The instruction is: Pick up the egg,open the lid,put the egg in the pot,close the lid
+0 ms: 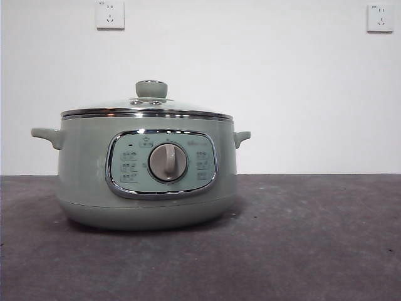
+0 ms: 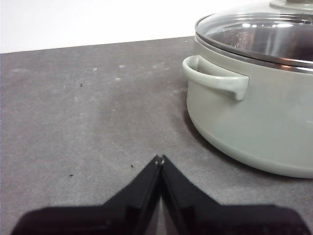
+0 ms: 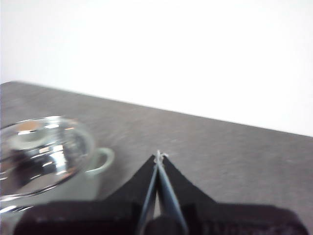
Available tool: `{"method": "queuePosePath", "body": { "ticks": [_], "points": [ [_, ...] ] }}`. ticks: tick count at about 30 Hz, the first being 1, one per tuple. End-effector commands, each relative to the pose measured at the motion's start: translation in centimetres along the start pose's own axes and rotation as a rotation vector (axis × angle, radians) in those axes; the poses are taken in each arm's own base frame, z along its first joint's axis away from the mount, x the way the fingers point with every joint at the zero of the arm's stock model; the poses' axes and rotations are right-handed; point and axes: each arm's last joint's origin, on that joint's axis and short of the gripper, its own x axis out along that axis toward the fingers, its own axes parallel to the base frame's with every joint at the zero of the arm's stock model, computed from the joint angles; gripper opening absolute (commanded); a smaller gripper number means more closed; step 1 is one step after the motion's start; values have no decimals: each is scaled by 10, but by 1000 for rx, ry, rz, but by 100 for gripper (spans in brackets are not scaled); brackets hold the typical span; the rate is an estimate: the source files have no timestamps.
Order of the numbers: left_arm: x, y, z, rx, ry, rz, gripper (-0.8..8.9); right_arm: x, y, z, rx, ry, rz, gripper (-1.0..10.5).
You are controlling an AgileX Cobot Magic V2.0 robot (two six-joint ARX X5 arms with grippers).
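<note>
A dark grey, lightly speckled table [image 1: 313, 251] runs back to a plain white wall [image 1: 301, 94], where two white sockets sit high up, one [image 1: 110, 14] to the left and one [image 1: 380, 17] at the far right.

Nearest in the wrist views are the two grippers, neither of which shows in the front view. The left gripper [image 2: 160, 159] hangs low over bare table, its black jaws pressed together to a point with nothing between them. The right gripper [image 3: 158, 155] is likewise closed tip to tip and holds nothing; it sits higher over the table, and its picture is blurred.

Further in stands the pot [image 1: 81, 182], left of the middle of the table, pale sage green with a chrome-framed control panel [image 1: 161, 164] and a round dial [image 1: 167, 162] facing the front. A small handle [image 1: 48, 135] juts out on its left side and another [image 1: 242, 137] on its right. The left gripper is just beside one handle, apart from it; the right gripper is near the other side, looking down on the pot from above.

The lid [image 1: 147, 110] rests shut on the pot, its metal rim flush all round and its green knob [image 1: 151, 89] upright on top. The glass reflects light.

The egg cannot be seen in any view.
</note>
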Motion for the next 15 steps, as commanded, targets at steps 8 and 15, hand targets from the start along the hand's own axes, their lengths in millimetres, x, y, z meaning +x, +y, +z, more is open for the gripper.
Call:
{"method": "queuePosePath", "body": {
  "ticks": [8,15],
  "points": [
    [1,0,-3,-10,2,4,-4,28,2,-121,26,-64,-96,1],
    [1,0,-3,-10,2,4,-4,40,6,-181,46,7,-88,1]
  ]
}}
